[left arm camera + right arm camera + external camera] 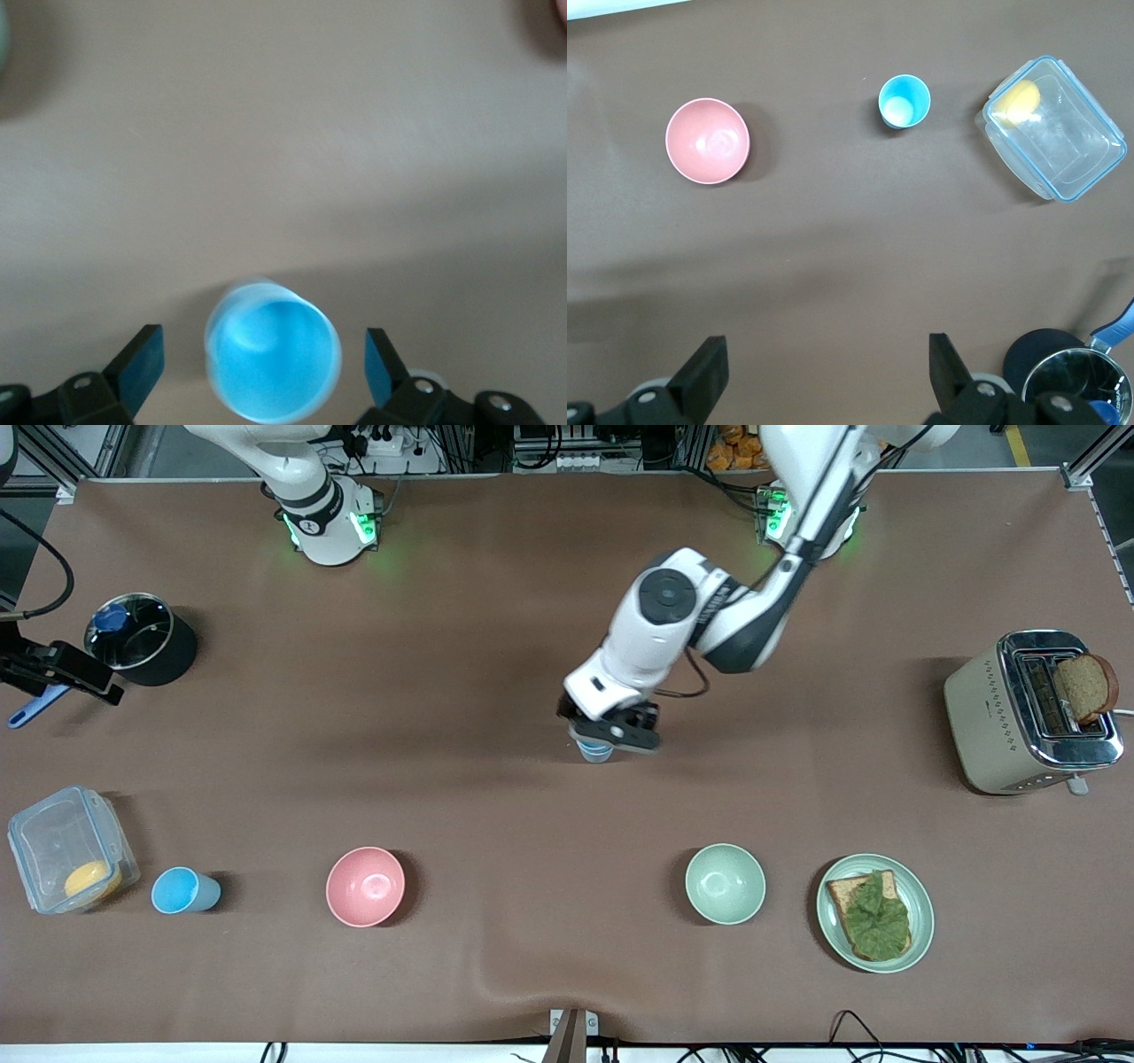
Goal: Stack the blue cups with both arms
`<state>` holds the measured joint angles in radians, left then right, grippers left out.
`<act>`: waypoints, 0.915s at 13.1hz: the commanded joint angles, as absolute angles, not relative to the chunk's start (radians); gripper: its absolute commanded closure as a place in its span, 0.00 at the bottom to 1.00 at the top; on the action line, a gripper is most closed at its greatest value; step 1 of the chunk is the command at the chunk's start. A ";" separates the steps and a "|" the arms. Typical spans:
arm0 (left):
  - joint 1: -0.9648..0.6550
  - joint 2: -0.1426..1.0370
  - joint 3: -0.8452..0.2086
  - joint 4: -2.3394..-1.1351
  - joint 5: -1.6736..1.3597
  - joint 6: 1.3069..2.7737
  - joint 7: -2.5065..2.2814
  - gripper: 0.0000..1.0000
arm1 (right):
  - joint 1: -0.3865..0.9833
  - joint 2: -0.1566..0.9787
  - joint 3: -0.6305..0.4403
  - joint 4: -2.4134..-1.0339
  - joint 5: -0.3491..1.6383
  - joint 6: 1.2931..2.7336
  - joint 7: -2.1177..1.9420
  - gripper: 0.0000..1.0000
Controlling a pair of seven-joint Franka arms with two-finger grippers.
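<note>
My left gripper (264, 367) was moving well above the middle of the tabletop (496, 691), fingers (142, 359) spread wide above the bright blue cup (273, 359), touching neither wall. That cup (595, 749) stood upright, mouth up. The second blue cup (182, 890), pale inside, stood near the front camera toward the right arm's end of the tabletop, between the clear lidded box (66, 859) and the pink bowl (365, 886). My right gripper (824, 372) waited high over bare tabletop near the dark pot (1072, 381), fingers likewise spread.

Judgement: thin plastic tumbler, light, smooth and tapered, so likely to slip or tip. Best taken across the walls just under the rim, with a gentle squeeze to avoid buckling.
</note>
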<state>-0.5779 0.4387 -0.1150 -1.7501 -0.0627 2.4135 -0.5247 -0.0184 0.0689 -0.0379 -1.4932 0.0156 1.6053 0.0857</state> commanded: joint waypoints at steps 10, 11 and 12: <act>-0.089 -0.076 -0.072 -1.928 -0.060 1.927 -0.169 0.00 | -0.032 0.060 -0.015 -1.491 0.003 1.597 0.101 0.00; -0.089 -0.084 -0.042 -1.886 -0.058 1.855 -0.169 0.00 | -0.028 0.060 -0.015 -1.491 0.003 1.595 0.103 0.00; -0.087 -0.081 -0.034 -1.832 -0.051 1.785 -0.172 0.00 | -0.028 0.060 -0.015 -1.493 0.003 1.595 0.110 0.00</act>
